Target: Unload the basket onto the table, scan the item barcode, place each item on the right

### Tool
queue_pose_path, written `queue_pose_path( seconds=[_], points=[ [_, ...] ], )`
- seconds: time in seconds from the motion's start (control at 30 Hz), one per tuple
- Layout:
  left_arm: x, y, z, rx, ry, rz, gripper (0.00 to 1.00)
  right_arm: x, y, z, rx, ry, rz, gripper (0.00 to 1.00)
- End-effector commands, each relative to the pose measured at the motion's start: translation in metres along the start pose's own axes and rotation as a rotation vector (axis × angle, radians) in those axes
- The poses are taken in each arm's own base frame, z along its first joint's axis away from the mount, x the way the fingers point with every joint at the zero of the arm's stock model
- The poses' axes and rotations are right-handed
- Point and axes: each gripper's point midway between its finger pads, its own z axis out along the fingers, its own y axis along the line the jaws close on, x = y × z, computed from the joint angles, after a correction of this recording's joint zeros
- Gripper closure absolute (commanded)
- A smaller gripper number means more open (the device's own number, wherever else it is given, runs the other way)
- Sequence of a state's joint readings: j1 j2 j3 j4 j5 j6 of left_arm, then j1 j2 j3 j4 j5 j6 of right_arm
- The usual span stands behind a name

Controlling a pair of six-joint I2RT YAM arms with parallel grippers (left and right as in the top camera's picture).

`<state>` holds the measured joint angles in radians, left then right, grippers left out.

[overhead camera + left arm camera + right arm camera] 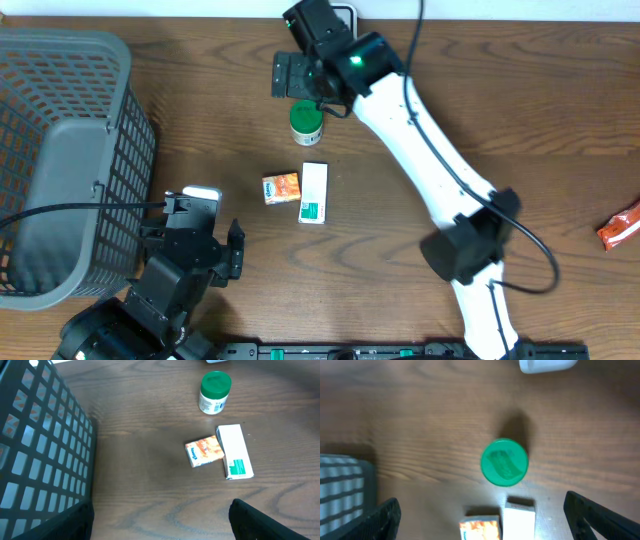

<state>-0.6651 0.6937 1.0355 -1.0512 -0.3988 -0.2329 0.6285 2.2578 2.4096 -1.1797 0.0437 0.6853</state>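
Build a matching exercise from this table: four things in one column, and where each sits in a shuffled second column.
Things
1. green-lidded white plastic jar
2. small orange cardboard tissue packet
3. grey plastic mesh basket
4. red-orange plastic wrapper

Places
A. far left of the table
B. right edge of the table
C. below the open right gripper, centred in its wrist view
D. right beside the long white and green box

Pairs: 1-C, 2-D, 3-A, 4-B
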Motion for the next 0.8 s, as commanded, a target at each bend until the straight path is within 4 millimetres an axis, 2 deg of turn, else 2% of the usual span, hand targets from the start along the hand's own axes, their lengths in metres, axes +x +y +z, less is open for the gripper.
queue_pose_path(
  seconds=[0.0,0.3,0.5,0.77],
  points=[
    [0.001,0.002,0.0,-0.012,0.001,-0.001,0.15,0.012,0.0,0.028,0.012,0.068,0.041,0.01],
    [0.001,0.002,0.0,-0.012,0.001,-0.001,0.15,0.021,-0.009,0.054,0.05,0.105,0.08,0.01],
    [0.001,0.002,0.0,-0.012,0.001,-0.001,0.15,0.029,-0.019,0.087,0.066,0.153,0.1,0.01],
    [0.001,0.002,0.0,-0.012,0.001,-0.001,0.15,0.031,-0.027,0.114,0.067,0.17,0.118,0.01]
  ],
)
